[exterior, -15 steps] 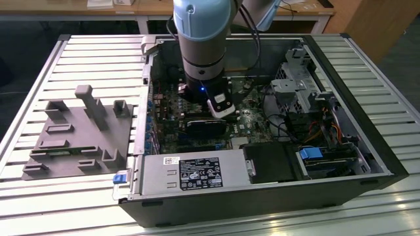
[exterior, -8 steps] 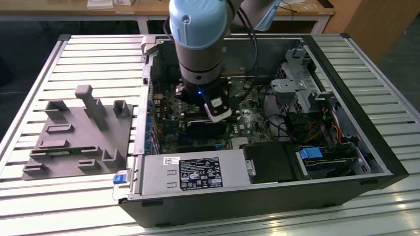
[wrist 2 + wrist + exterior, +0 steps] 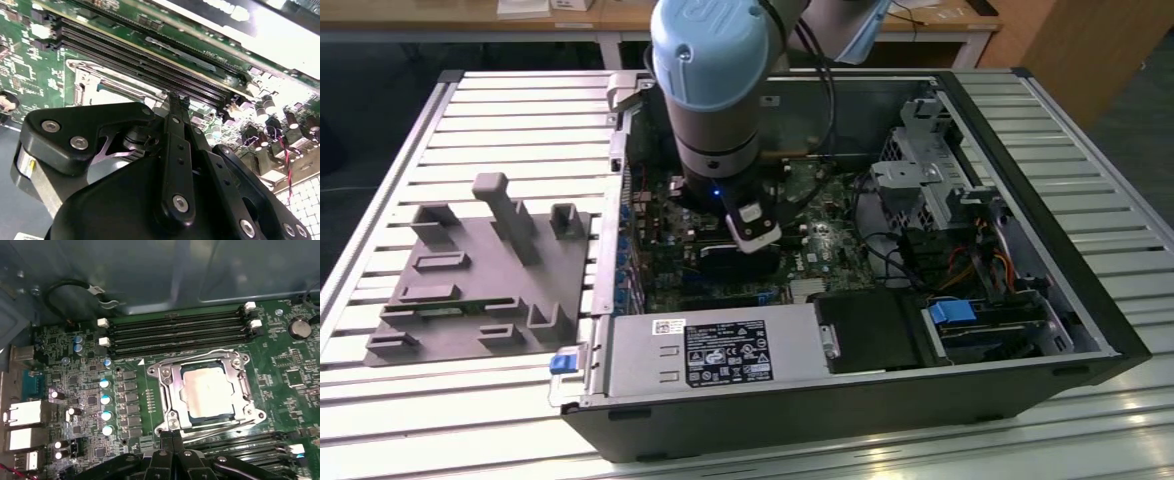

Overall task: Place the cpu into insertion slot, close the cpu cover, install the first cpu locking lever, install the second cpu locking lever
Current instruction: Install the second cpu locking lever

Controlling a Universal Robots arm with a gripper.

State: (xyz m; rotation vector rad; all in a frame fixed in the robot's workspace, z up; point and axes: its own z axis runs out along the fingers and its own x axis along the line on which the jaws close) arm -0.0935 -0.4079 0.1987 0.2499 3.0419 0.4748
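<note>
The end effector [image 3: 172, 436] has its two black fingers pressed together into one narrow tip, holding nothing; in the first wrist view that tip stands at the near edge of the cpu cover [image 3: 170, 390], just beside a thin metal locking lever [image 3: 220, 426] lying along that edge, though whether it touches the lever cannot be told; in the second wrist view the same closed tip [image 3: 178, 102] rises in front of the socket with the end effector's black body spread across the foreground.

One cpu [image 3: 207, 392] sits in the insertion slot [image 3: 239, 412] on the green motherboard [image 3: 280, 365], its pale metal top showing through the window of the one silvery cover, which lies flat over it; four long black memory slots [image 3: 175, 332] run in a bank on the far side of the socket, and more slots lie on the near side beside the fingers.

The first wrist view gives the socket from above, whole; the second wrist view catches one corner of the metal frame [image 3: 87, 80] past the fingers, plus a row of capacitors [image 3: 265, 107]; the exterior view shows the blue-grey arm [image 3: 714, 90] reaching down into the open computer case [image 3: 1067, 300], a grey power supply box [image 3: 707, 350] at the case's near side, and a grey fixture block [image 3: 480, 270] on the slatted surface [image 3: 400, 400] toward the exterior view's left.
</note>
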